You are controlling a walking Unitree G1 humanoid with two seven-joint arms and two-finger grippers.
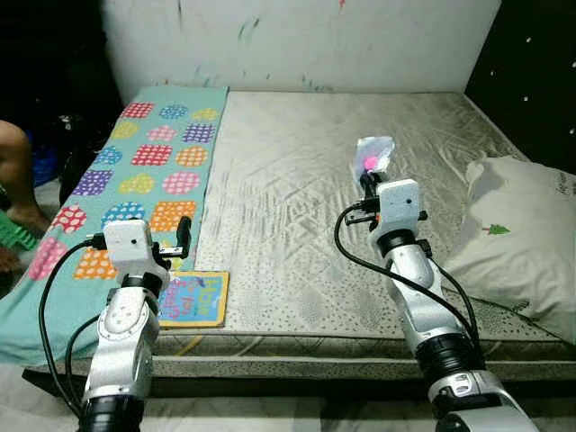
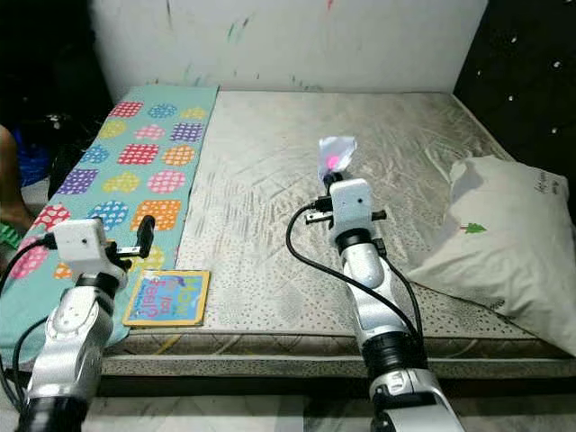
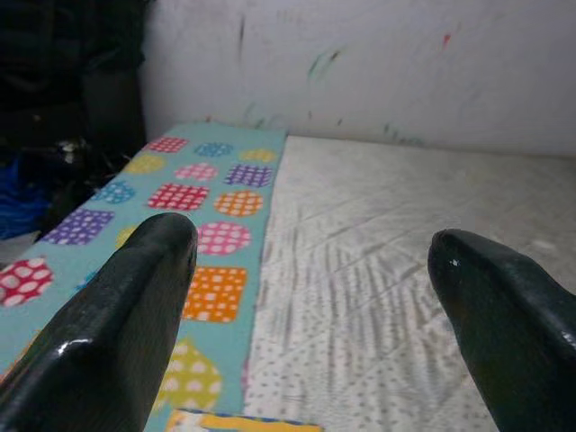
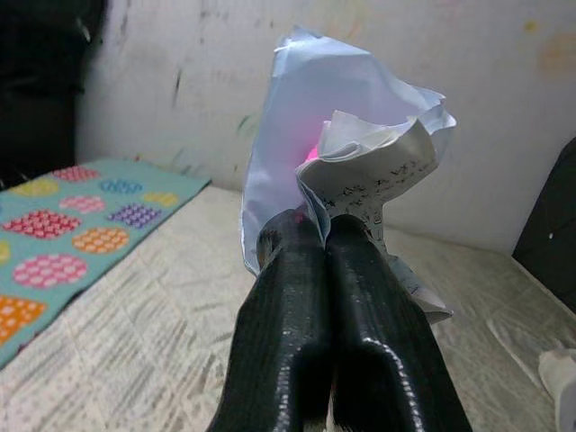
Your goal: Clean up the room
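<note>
- We are clenching our right gripper [image 4: 328, 238] jaws on crumpled white paper [image 4: 360, 153] with tiny unreadable print, upper centre.
- Our left gripper [image 3: 310, 270] jaws are hanging released over the wrinkled mattress [image 1: 297, 180].

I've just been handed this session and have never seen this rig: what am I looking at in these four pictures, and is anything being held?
The two wide pictures come from the robot's head, looking down at a bed; the other two look along each gripper's fingers. The silver arms are the robot's own. The right gripper is shut on a crumpled paper, held up above the mattress. The left gripper is open and holds nothing; it hovers near a children's book at the mattress's front edge. A patterned blanket covers the left side, and a pillow lies on the right. Part of a person is at the far left.
</note>
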